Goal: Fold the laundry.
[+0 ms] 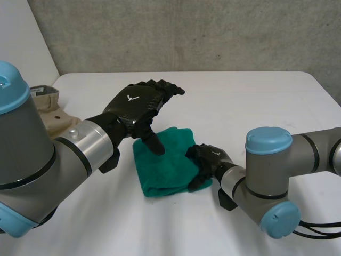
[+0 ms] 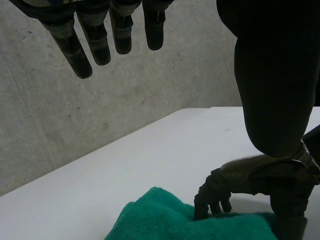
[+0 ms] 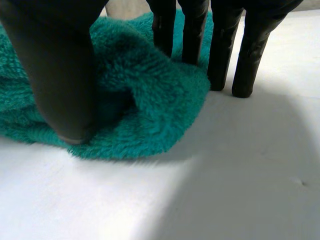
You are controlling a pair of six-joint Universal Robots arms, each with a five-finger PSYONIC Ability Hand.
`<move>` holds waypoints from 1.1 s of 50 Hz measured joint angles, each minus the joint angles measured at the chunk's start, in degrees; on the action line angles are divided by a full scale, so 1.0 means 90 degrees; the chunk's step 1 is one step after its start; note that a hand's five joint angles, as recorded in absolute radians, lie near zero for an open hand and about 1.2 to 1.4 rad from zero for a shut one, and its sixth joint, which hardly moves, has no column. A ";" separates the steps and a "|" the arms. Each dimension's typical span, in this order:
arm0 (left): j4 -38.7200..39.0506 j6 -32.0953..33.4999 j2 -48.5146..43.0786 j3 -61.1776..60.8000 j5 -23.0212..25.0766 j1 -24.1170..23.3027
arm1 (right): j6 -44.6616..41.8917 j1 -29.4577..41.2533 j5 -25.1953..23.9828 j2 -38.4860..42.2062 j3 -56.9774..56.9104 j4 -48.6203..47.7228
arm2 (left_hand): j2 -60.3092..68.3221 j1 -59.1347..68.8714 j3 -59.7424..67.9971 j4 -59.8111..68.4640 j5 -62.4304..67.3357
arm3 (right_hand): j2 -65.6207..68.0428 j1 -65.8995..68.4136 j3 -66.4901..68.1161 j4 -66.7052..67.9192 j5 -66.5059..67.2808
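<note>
Looking down from the head view, we see the left hand (image 1: pixel 139 106) raised over the far left part of the folded green towel (image 1: pixel 162 165), which lies mid-table with its long axis running far to near, and the right hand (image 1: pixel 206 165) bent over its right edge. At the left wrist the fingers (image 2: pixel 100 42) hang straight and hold nothing. At the right wrist, thumb (image 3: pixel 60 75) and fingers (image 3: pixel 192 30) bear down on the towel's edge — a ridge of pile pinched between them.

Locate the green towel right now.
Head view: the green towel lies folded mid-way across the table, the right hand pinching its right edge, the open left hand raised over its left side.
</note>
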 measured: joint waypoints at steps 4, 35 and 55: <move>0.0000 -0.0004 0.0000 0.0000 0.0000 0.0005 | -0.0010 0.0006 0.0010 0.0097 -0.0145 -0.0038 | 0.0000 0.0001 0.0000 0.0000 -0.0001 | 0.1335 0.0885 0.0913 0.1081 0.1523; 0.0044 0.0008 -0.0203 0.0086 -0.0084 0.0035 | -0.2360 -0.2039 -0.0290 0.1993 -0.4375 0.0598 | 0.0000 0.0000 0.0000 0.0000 0.0000 | 0.3360 0.2936 0.3380 0.3511 0.3437; 0.0048 0.0006 -0.0684 0.0253 -0.0326 -0.0028 | -0.2881 -0.4565 0.0667 0.3955 -0.7786 0.1104 | 0.0002 0.0000 0.0000 0.0000 0.0000 | 0.3407 0.2936 0.3380 0.3511 0.3438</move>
